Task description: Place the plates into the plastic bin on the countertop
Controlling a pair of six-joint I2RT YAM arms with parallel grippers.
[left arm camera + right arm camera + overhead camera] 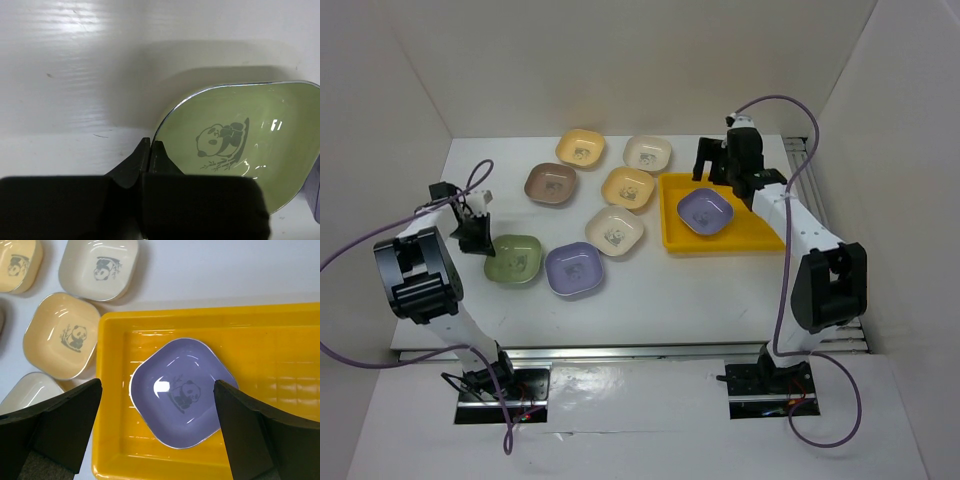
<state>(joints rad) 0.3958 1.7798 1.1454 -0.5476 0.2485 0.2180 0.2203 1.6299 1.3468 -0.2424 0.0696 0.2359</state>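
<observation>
The yellow plastic bin (676, 238) sits on the white countertop (720, 290) at the right and holds one lavender plate (705, 211). My right gripper (716, 170) hangs open and empty over the bin's far side. In the right wrist view its fingers (60, 425) straddle that lavender plate (181, 391) inside the bin (112, 405) without touching it. My left gripper (478, 240) is shut on the left rim of the green plate (513, 258). In the left wrist view the fingertips (159, 150) pinch the rim of the green plate (235, 145).
Several plates lie loose left of the bin: lavender (573, 269), cream (615, 230), yellow-orange (628, 188), brown (551, 184), yellow-orange (581, 149) and cream (647, 153). White walls enclose the surface on three sides.
</observation>
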